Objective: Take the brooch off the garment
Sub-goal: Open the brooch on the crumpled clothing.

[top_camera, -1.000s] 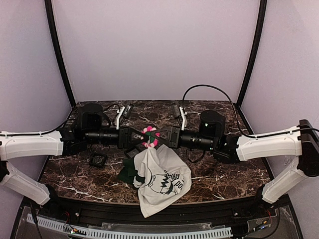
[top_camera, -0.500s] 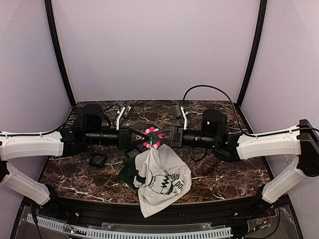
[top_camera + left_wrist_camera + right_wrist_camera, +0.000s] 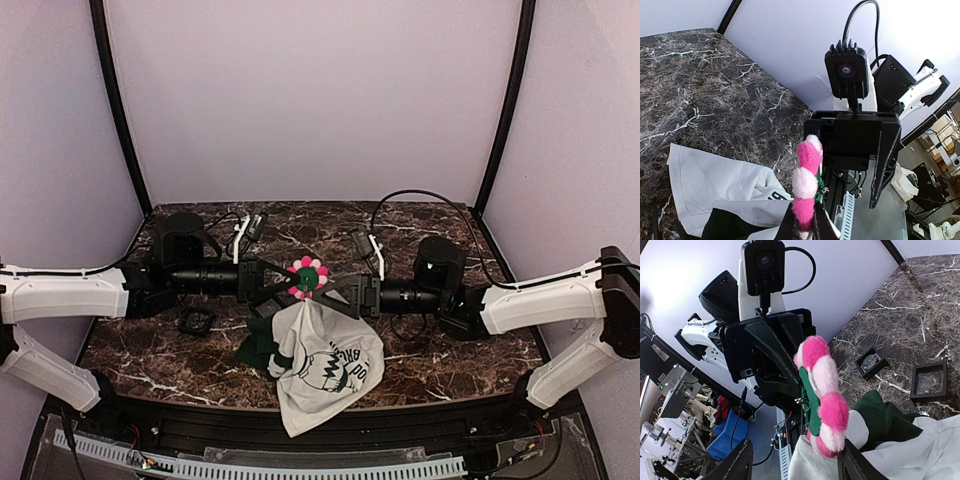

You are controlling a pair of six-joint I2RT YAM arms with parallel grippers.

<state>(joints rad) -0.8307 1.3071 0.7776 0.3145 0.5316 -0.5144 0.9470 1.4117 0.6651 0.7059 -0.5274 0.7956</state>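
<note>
The brooch [image 3: 307,276], a pink and white flower with a green centre, is held above the table's middle. My left gripper [image 3: 296,287] is shut on its lower petal; the left wrist view shows the brooch [image 3: 807,177] edge-on between the fingertips [image 3: 791,226]. The garment [image 3: 327,362], a white T-shirt with black print and dark green trim, hangs from just under the brooch, and its lower part lies on the table. My right gripper [image 3: 342,293] stands open just right of the brooch. In the right wrist view the brooch [image 3: 824,392] sits between its spread fingers [image 3: 737,464], untouched.
A small black square frame [image 3: 196,321] lies on the marble table [image 3: 460,355] left of the shirt. Two such frames [image 3: 872,361] [image 3: 929,382] show in the right wrist view. The table is bare toward the back wall.
My right gripper has opened and drawn back to the right, off the brooch. The left gripper closed tighter and keeps the brooch, which now faces more upward.
</note>
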